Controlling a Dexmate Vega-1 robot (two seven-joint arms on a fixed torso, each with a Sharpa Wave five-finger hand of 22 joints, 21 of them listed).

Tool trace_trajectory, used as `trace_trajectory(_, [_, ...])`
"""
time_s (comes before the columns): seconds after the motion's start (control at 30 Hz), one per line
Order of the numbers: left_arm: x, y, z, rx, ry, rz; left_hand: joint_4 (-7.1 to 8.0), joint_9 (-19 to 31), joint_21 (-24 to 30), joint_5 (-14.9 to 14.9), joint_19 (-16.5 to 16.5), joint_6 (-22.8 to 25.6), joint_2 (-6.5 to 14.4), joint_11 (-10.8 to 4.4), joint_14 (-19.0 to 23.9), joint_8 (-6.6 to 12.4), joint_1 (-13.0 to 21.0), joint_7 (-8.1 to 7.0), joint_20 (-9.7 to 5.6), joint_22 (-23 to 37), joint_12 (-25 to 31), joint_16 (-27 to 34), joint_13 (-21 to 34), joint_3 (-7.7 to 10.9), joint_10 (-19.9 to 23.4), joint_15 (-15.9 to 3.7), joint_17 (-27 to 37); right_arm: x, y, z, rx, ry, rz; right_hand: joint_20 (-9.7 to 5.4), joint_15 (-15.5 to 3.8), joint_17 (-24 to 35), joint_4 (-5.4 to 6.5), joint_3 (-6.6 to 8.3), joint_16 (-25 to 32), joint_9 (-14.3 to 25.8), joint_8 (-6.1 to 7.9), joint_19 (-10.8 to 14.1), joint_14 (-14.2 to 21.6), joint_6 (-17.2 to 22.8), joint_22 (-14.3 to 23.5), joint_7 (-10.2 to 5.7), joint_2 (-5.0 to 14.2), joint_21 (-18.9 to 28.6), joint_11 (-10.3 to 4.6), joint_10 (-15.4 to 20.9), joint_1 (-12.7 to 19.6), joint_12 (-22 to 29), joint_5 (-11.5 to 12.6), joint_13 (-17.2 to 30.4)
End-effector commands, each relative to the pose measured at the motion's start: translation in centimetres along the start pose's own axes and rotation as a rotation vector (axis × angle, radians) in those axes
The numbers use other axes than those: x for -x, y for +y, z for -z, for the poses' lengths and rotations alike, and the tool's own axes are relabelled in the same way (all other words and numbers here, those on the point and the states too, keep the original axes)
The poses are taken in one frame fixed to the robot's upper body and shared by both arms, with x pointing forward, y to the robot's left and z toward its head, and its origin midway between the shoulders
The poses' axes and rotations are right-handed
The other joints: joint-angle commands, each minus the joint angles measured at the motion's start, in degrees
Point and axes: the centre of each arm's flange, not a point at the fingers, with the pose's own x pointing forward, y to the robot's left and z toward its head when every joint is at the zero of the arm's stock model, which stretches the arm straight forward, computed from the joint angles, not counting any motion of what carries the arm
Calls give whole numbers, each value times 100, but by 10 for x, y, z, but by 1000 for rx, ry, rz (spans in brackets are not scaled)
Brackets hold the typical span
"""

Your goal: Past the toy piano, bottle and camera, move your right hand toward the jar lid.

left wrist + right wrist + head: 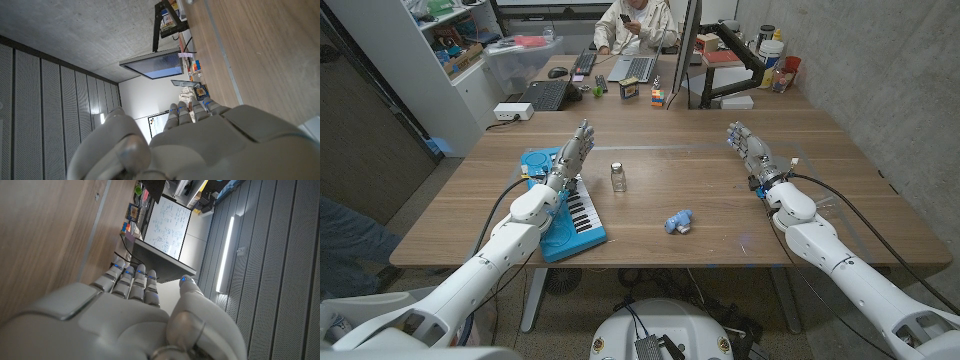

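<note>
A blue toy piano [566,216] lies at the table's left, and my left hand [572,155] stands over its far end with fingers straight and apart, holding nothing. A small clear glass bottle [617,177] stands upright just right of that hand. Nearer the front edge lies a small blue toy camera [678,222]. My right hand [750,150] is at the table's right, fingers stretched toward the far edge, holding nothing. I cannot make out a jar lid. The wrist views look along the palms of the left hand [200,145] and right hand [130,315].
Behind the wooden table [840,210], a second desk carries a black keyboard [546,95], a laptop [636,69], a Rubik's cube [658,97] and a monitor [686,50]. A person [635,22] sits there. Cups [778,68] stand at the back right.
</note>
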Motion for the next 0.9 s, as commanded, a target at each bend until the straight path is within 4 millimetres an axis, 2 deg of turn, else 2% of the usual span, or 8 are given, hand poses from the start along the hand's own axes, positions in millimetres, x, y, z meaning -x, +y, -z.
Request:
trace_trajectory(0.03, [2, 0, -1, -4, 1, -2, 21, 9, 37, 21, -45, 32, 26, 3, -43, 32, 51, 9, 18, 19, 28, 35, 31, -29, -8, 1, 29, -5, 3, -2, 20, -9, -13, -9, -8, 16, -39, 30, 31, 21, 32, 84, 53, 39, 24, 7, 10, 43, 4, 54, 67, 43, 38, 10])
trace_trajectory(0.7, [5, 2, 0, -2, 2, -2, 17, 10, 40, 28, -49, 43, 38, 9, -41, 33, 59, 7, 27, 19, 33, 37, 31, -51, -2, 6, 28, -9, -2, -9, 90, -34, -68, 9, -27, 14, -85, 34, 21, 21, 10, 107, 46, -11, 22, -11, 6, 44, -31, 20, 119, 24, 39, 10])
trace_trajectory(0.9, [6, 3, 0, -6, 2, -7, 16, 11, 43, 29, -44, 40, 40, 6, -39, 30, 60, 4, 27, 19, 34, 38, 31, -56, -2, 5, 28, -10, -4, -8, 90, -55, -94, 32, -48, 20, -85, -25, 32, 20, 2, 139, 75, -33, 18, -32, -89, 49, -34, -74, 62, -11, 9, 11])
